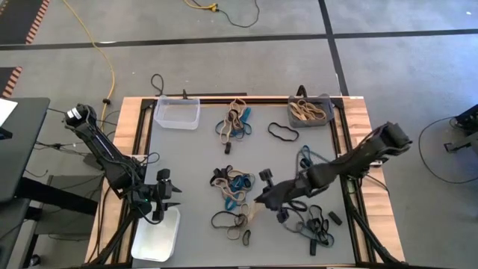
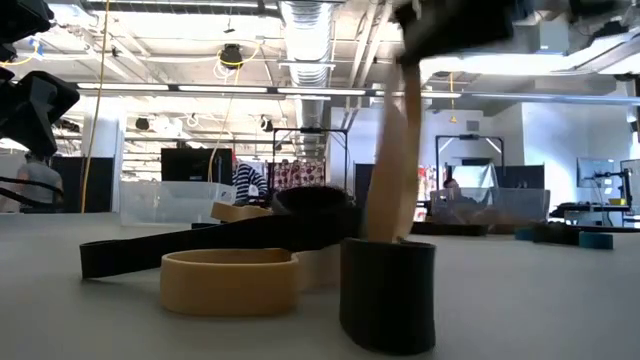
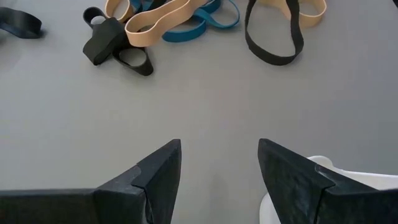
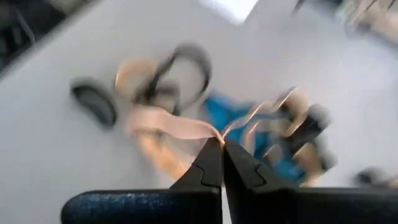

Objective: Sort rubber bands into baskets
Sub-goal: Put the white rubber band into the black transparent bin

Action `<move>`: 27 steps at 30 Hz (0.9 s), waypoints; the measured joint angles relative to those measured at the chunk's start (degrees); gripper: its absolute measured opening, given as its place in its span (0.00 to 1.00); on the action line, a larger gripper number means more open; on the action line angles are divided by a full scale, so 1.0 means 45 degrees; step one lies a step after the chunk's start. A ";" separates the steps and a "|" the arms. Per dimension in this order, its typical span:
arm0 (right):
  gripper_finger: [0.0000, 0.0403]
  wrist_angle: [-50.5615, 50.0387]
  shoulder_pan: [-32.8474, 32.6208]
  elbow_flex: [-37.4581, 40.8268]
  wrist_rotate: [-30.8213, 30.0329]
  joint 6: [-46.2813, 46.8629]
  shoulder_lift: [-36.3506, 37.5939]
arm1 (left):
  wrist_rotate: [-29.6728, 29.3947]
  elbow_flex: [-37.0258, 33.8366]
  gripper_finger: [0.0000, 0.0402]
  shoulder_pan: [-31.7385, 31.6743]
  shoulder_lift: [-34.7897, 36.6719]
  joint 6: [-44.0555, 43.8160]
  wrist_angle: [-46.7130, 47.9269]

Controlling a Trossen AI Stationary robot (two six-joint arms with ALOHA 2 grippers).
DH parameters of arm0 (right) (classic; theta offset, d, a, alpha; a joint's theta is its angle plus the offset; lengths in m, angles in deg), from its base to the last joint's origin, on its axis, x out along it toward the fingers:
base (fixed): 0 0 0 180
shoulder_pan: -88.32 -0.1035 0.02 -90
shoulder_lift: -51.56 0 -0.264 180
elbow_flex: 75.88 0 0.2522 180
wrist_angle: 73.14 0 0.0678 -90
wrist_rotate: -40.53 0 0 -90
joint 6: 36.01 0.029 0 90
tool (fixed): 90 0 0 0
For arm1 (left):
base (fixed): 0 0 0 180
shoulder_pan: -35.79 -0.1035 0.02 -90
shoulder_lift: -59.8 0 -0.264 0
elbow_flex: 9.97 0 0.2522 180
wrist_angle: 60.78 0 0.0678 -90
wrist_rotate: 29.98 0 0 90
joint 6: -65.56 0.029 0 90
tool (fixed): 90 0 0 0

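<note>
Nearest in the low view, we see a tan band point(image 2: 392, 160) hanging almost upright from the right gripper point(image 1: 256, 200), its long axis running steeply down to the table among loose rubber bands point(image 1: 231, 217) near the front centre. In the right wrist view the fingers point(image 4: 208, 165) are pinched shut on a fold of that tan band, with both tails of the loop trailing away toward the heap. We judge two risks: the thin pinch may let the band slip free during transport, and the trailing loop may snag neighbouring black or teal loops and drag them along, mixing colours.

Further left, the left gripper point(image 1: 159, 196) waits with its fingers point(image 3: 155, 174) half open, just beside the white basket point(image 1: 157, 239) at the front left corner.

Farthest, the clear basket point(image 1: 177, 113) sits at the back left and the dark grey basket point(image 1: 310, 110), which already holds tan bands, at the back right, so we expect a long carry.
</note>
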 joint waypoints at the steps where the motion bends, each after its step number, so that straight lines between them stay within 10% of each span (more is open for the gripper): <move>1: 0.06 -0.0011 0.0042 -0.0128 -0.0053 -0.0224 0.0286 | 0.0000 0.0000 0.51 0.0002 0.0000 -0.0002 -0.0003; 27: 0.06 -0.3692 0.4349 -0.2428 -0.6094 -0.1913 0.1847 | 0.0000 0.0000 0.51 0.0002 0.0000 0.0000 -0.0005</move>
